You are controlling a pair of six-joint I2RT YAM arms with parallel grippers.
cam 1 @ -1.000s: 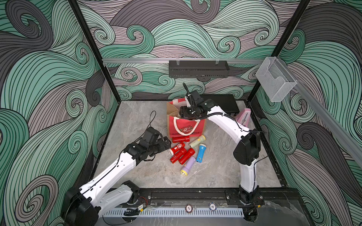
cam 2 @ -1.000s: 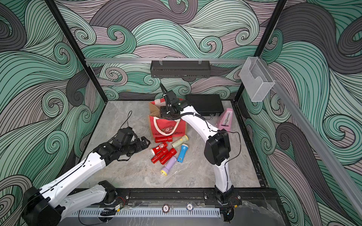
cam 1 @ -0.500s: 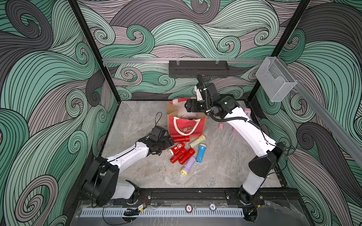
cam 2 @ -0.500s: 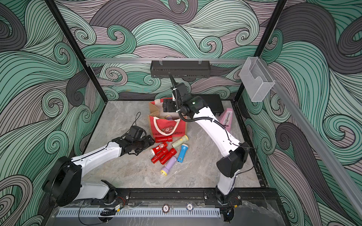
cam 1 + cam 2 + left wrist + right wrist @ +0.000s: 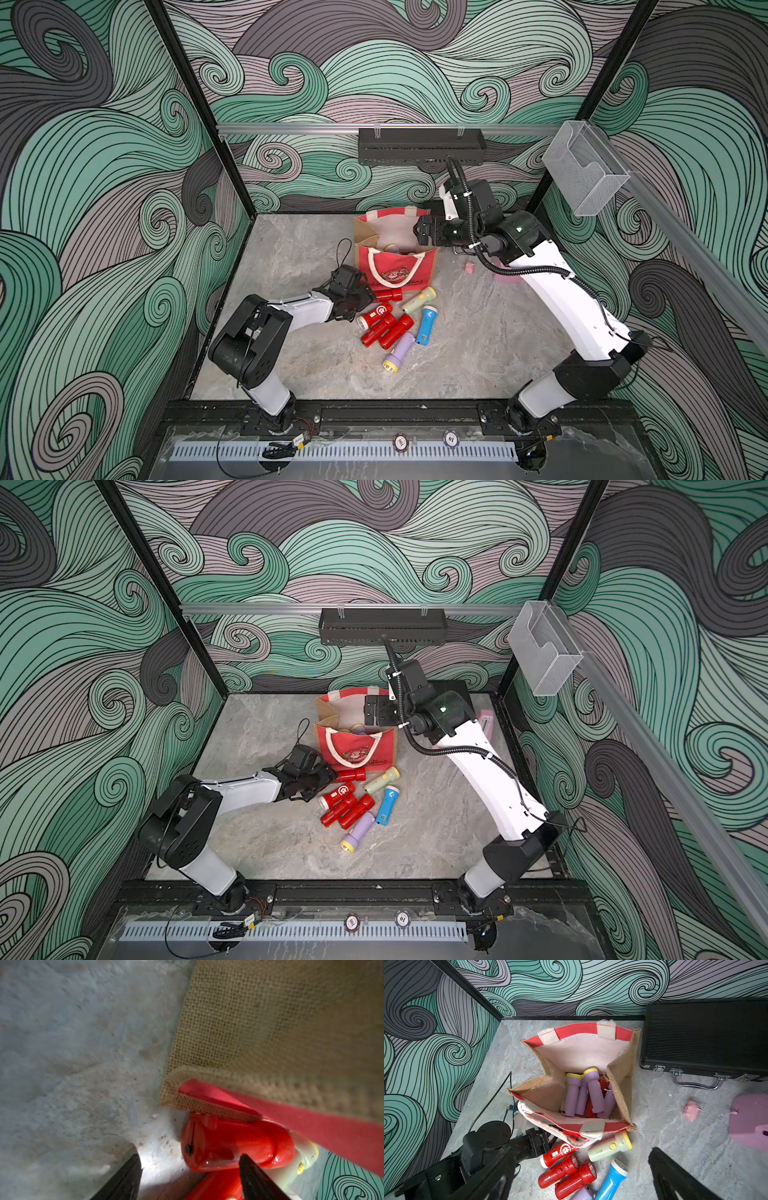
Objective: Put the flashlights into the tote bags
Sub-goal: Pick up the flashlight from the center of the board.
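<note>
Since half a second ago my right claw (image 5: 420, 234) has drawn back to the rim of the tote bag (image 5: 581, 1030), and my left claw (image 5: 189, 1156) has pushed forward to its base. The right claw is spread wide with nothing between its fingers; below it, in the bag, I see at least 3 lilac flashlights (image 5: 592, 1088). The left claw is also spread, gripping nothing. 1 red flashlight (image 5: 228, 1145) lies just ahead of its tips, against the bag. Beside that claw, 6 loose flashlights (image 5: 397, 330) lie on the floor (image 5: 478, 353).
</note>
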